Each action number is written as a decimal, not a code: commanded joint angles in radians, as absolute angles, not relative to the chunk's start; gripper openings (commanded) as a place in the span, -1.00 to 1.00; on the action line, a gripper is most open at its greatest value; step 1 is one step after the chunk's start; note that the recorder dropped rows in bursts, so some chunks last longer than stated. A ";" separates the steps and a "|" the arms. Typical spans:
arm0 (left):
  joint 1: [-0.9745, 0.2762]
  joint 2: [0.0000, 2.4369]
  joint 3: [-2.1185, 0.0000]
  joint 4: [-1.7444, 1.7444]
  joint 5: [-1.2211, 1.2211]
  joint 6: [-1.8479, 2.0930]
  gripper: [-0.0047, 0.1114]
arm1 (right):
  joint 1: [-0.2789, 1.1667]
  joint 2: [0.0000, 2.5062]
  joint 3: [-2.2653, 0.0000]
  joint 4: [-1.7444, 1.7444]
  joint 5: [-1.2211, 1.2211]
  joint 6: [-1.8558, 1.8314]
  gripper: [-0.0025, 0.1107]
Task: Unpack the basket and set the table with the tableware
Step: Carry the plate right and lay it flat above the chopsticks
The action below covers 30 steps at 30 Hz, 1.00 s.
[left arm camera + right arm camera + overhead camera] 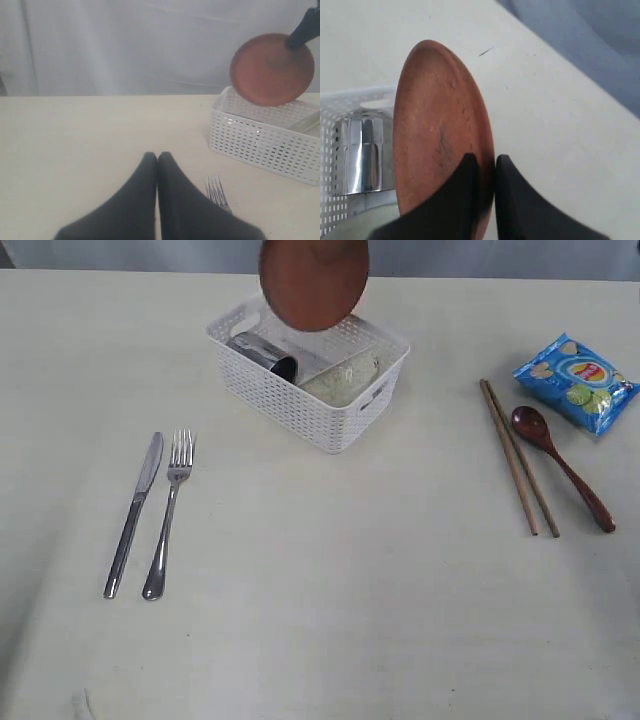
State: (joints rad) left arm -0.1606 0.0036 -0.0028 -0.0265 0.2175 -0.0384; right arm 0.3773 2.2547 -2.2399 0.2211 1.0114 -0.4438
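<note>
A brown round plate (314, 280) hangs on edge above the white basket (300, 405). My right gripper (486, 160) is shut on the plate's rim (437, 130), one finger on each face. Inside the basket lie the steel cup (262, 352) and the cream bowl (342, 378). On the table (330, 590), the knife (133, 510) and fork (168, 510) lie side by side at the left. At the right lie the chopsticks (518, 455) and the wooden spoon (562, 465). My left gripper (157, 156) is shut and holds nothing, well above the table with the fork (216, 191) ahead of it.
A blue chips bag (577, 380) lies at the far right, behind the spoon. A pale curtain hangs beyond the table's far edge. The basket (260, 145) stands near the back middle of the table.
</note>
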 commanded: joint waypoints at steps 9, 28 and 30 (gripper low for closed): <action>-0.162 0.000 0.000 -0.033 0.211 -0.038 -0.92 | -0.003 2.195 -2.243 0.402 1.033 -0.302 -0.96; -0.162 0.000 0.000 -0.031 0.211 -0.038 -0.92 | -0.166 2.502 -2.205 0.496 1.022 -0.265 -0.40; -0.162 0.000 0.000 -0.031 0.211 -0.038 -0.92 | -0.176 2.492 -2.205 0.495 1.033 -0.255 -0.19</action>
State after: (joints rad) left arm -0.1606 0.0036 -0.0028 -0.0265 0.2175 -0.0384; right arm -0.1563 2.5056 -2.2040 0.5044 1.0175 -0.2714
